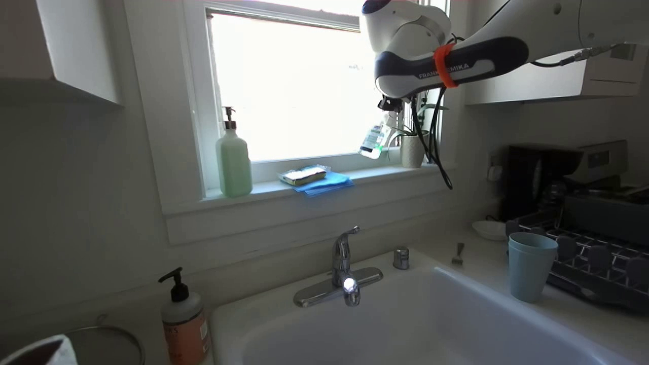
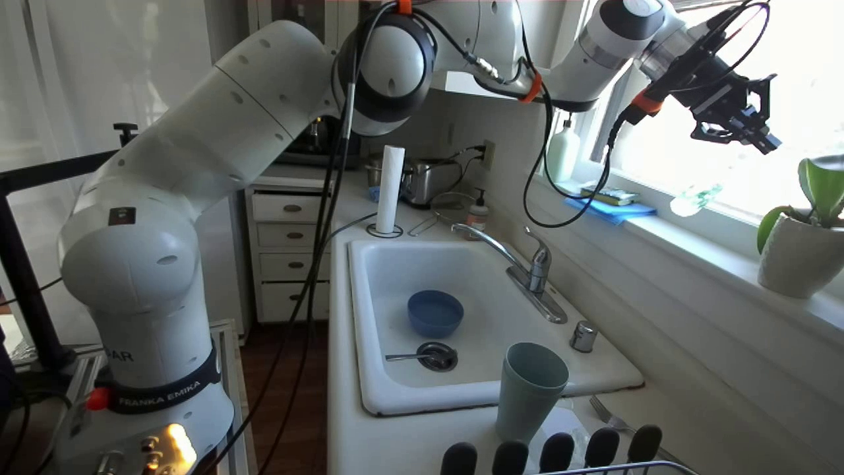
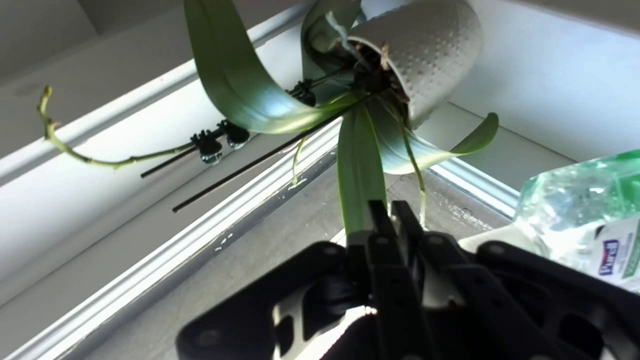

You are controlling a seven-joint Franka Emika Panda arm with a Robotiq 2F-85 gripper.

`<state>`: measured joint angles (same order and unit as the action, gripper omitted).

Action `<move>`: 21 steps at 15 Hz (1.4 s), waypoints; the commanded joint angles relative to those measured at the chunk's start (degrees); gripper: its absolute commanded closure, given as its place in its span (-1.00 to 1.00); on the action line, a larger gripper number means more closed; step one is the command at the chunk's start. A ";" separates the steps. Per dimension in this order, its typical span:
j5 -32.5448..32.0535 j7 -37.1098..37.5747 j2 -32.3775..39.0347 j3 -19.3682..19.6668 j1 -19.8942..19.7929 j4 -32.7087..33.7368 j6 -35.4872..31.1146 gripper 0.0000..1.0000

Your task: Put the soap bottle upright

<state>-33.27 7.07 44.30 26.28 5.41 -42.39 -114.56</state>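
Observation:
The soap bottle (image 1: 374,139) is small and clear with a white top and a label. It hangs tilted below my gripper (image 1: 391,104) in front of the window, its base down and to the left, and appears above the sill. It also shows, washed out by light, in an exterior view (image 2: 695,200). In the wrist view the soap bottle (image 3: 580,215) is at the right edge, partly cut off. Its white top runs behind and between the black fingers of my gripper (image 3: 391,210), which are nearly together on it. The exact contact is partly hidden.
A potted plant (image 3: 425,55) stands on the sill (image 1: 385,171), close to my gripper, with leaves reaching toward the fingers. The green pump bottle (image 1: 234,162), a sponge pack (image 1: 304,175) and blue cloths (image 1: 327,183) share the sill. The faucet (image 1: 345,263) and sink lie below.

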 commanded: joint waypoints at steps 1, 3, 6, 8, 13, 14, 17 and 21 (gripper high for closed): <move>-0.13 0.01 0.27 0.07 0.06 -0.05 -0.18 0.89; -0.11 0.05 0.40 -0.03 0.03 -0.21 -0.15 0.89; -1.15 -0.31 0.76 0.45 0.45 -0.17 -0.39 0.97; -2.22 -1.68 1.41 0.77 0.96 0.01 -0.76 0.97; -8.28 -4.82 3.59 3.03 3.21 1.26 -1.81 0.97; -9.79 -5.14 3.98 3.57 3.72 1.39 -2.20 0.97; -13.01 -6.07 5.25 4.24 4.59 1.16 -4.23 0.97; -16.76 -6.16 6.99 5.22 5.20 1.37 -7.40 0.97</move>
<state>-46.70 1.77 49.47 29.66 10.21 -42.62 -119.43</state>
